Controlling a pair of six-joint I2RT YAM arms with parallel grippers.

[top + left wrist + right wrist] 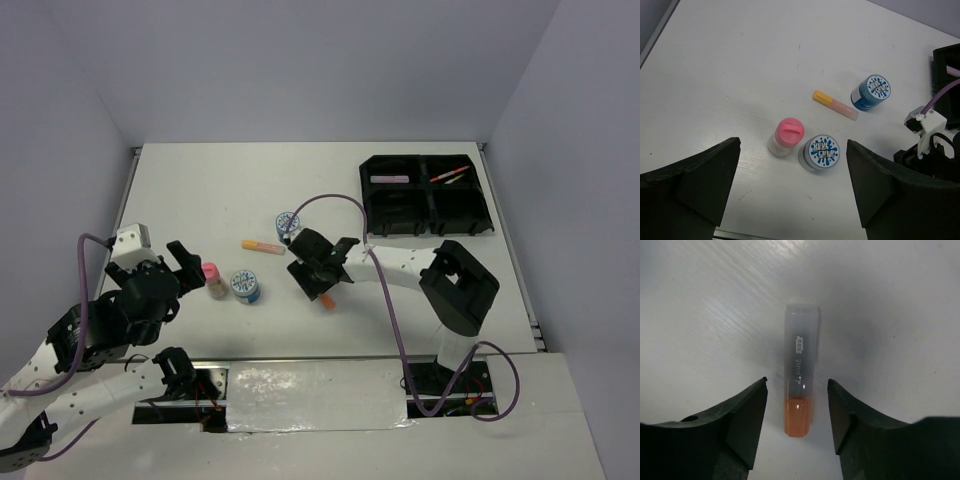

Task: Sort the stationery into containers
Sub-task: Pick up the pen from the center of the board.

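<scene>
An orange-capped pen (800, 371) lies on the white table between the open jaws of my right gripper (797, 382), which hangs low over it without touching; only its orange end (328, 300) shows in the top view under that gripper (322, 283). My left gripper (185, 264) is open and empty, just short of the pink-capped bottle (786, 136) and a blue tub (821, 152) that stand side by side. A yellow-capped marker (835, 105) and the second blue tub (871, 92) lie farther out. The black four-compartment tray (428, 208) sits at the far right.
The tray holds a purple pen (390, 179) in its far-left compartment and thin red and yellow pens (450, 175) in its far-right one. The right arm (930, 145) and its purple cable (330, 200) lie to the right of the tubs.
</scene>
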